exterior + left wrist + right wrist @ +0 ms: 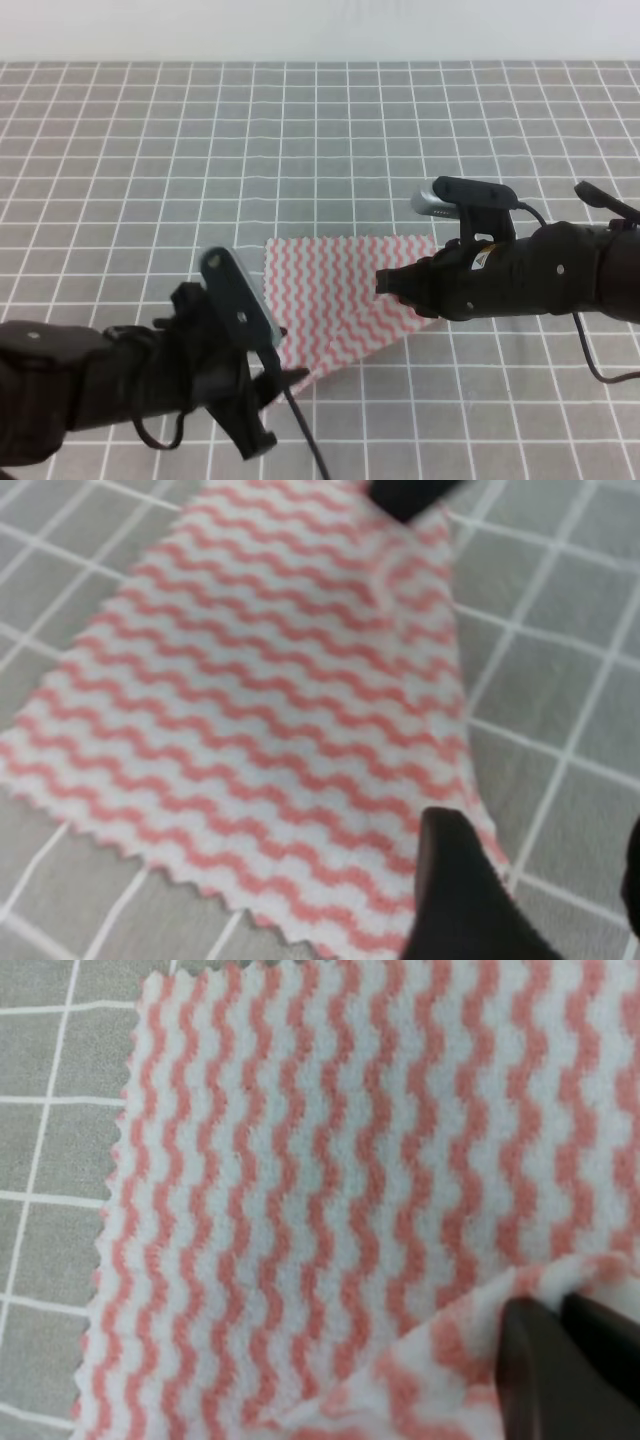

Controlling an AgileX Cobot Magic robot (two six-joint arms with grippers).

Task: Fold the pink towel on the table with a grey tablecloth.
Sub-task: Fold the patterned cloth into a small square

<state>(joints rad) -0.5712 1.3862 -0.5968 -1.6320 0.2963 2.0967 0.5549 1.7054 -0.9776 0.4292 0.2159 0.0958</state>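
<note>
Towel (335,295) mid-bench (150,150); right tool (560,1355) clamped on corner, fold started. Left tool (530,900) state unclear. Next: corner carried across, probably.

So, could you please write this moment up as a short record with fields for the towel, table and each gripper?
towel: pink towel, wavy pink-and-white stripes, zigzag-cut edges, lying on the table, right side bunched
table: grey cloth with white grid lines
right gripper: right gripper, fingers pinched on a raised fold of the towel at its right side
left gripper: left gripper, at the towel's near corner; one dark finger over the cloth, grip unclear
fold: not yet done; most of the towel flat, single layer
</note>
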